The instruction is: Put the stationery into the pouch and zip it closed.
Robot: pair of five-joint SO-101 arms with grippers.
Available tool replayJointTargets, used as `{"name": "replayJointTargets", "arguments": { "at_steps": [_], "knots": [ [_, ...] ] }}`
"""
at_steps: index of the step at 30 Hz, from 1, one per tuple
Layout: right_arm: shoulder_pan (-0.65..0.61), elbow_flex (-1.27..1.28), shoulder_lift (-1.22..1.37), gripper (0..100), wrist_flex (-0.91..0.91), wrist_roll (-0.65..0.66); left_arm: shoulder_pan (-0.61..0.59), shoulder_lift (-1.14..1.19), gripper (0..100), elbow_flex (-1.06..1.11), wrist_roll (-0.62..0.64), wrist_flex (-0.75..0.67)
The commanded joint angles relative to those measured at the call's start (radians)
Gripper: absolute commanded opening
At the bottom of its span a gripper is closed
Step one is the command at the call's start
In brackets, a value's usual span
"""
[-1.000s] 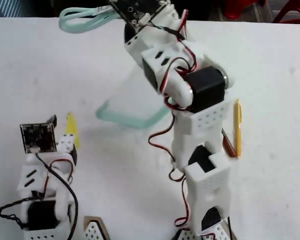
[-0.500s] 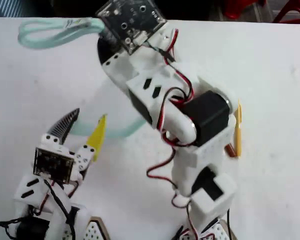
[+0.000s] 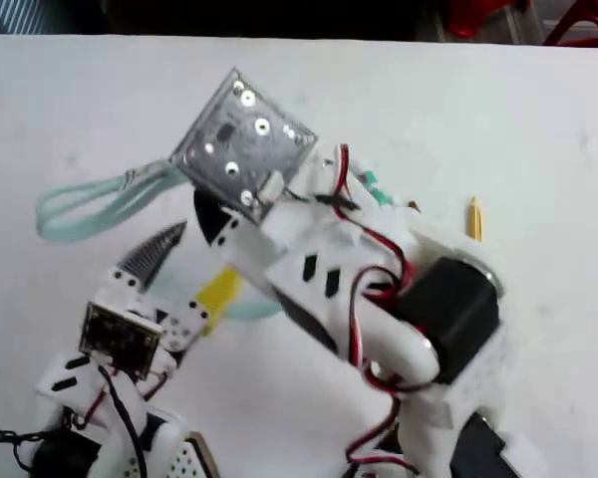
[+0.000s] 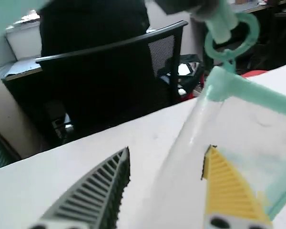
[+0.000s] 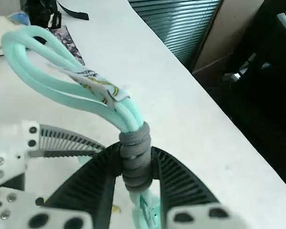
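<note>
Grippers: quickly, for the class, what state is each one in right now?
Left gripper: open, at the pouch.
Right gripper: shut on the pouch's cord.

High cam: overhead, looks down on table (image 3: 518, 110). Wrist cams: close-in, low; all share pouch (image 4: 243, 121).

- My right arm (image 3: 314, 269) wears white printed shells with slot vents, a black servo (image 3: 448, 309), and red, black and white cables (image 3: 357, 334).
- Its wrist board (image 3: 241, 134) is a grey square dotted with bright screws.
- My right gripper (image 5: 133, 164) has black ribbed fingers (image 5: 176, 183).
- My left gripper (image 4: 164, 164) pairs a dark grey ribbed finger (image 4: 93, 191) with a yellow finger (image 4: 229, 191).
</note>
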Motion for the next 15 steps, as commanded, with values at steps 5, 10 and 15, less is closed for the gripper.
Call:
{"name": "replayJointTargets", "arguments": {
  "at_steps": [5,10,15],
  "knots": [
    [-0.027,0.008,-0.067,1.8,0.018,0.006,0.234,0.013,26,-0.049,-0.095,0.08],
    [-0.03,0.009,-0.093,1.8,0.022,0.003,0.234,0.01,26,-0.049,-0.164,0.089],
    [-0.053,0.115,-0.124,1.8,0.022,0.006,0.148,0.01,26,-0.106,-0.169,0.087]
  ]
}}
